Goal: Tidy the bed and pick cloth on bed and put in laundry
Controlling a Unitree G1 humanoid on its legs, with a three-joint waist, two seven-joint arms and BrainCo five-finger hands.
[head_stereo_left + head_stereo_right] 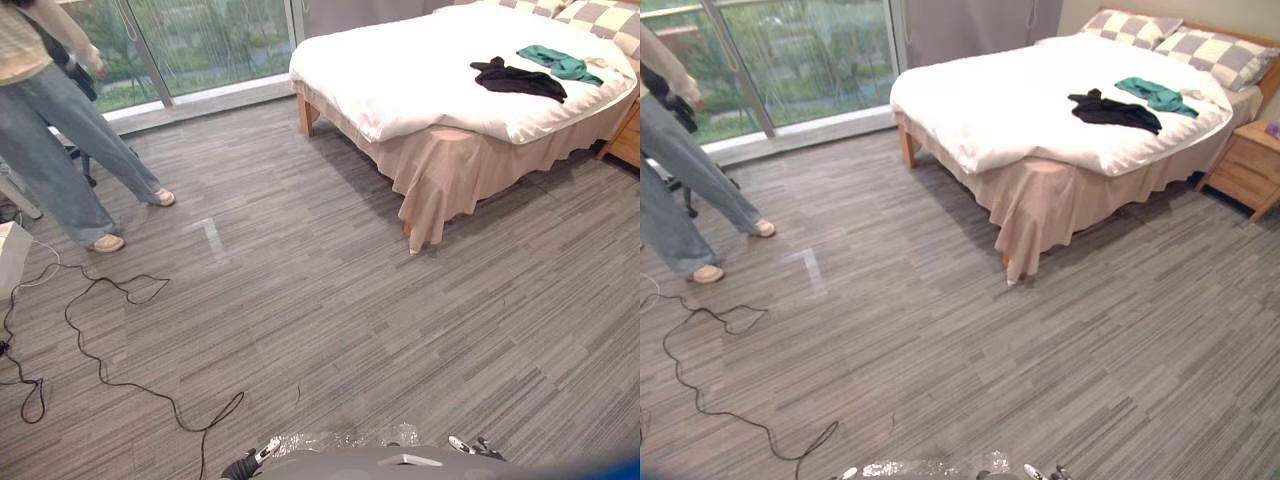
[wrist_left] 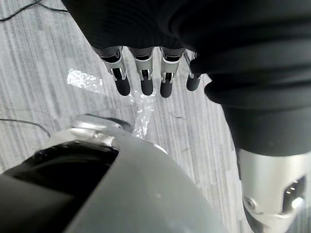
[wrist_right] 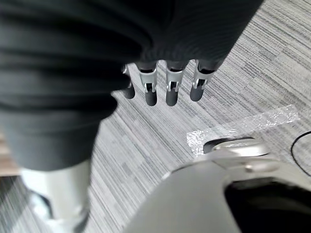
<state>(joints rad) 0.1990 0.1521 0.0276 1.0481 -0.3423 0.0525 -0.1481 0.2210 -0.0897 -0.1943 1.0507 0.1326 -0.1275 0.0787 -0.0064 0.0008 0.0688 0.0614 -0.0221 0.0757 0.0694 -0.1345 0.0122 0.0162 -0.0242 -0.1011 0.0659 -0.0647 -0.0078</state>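
Hands: left hand (image 2: 142, 77), right hand (image 3: 170, 86) relaxed, fingers straight, empty.
Cloth: dark cloth (image 1: 518, 80) beside green cloth (image 1: 560, 64) on bed (image 1: 452, 172), well apart from hands.
Risk: a grasp could bunch white duvet (image 1: 400, 70) too.

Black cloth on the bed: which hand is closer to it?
Right, probably. The black cloth lies far ahead, rightward; the right hand and left hand both hang over the floor.

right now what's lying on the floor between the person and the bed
Bare grey floor with one pale tape mark lies between the person and the bed, as the left eye view shows.
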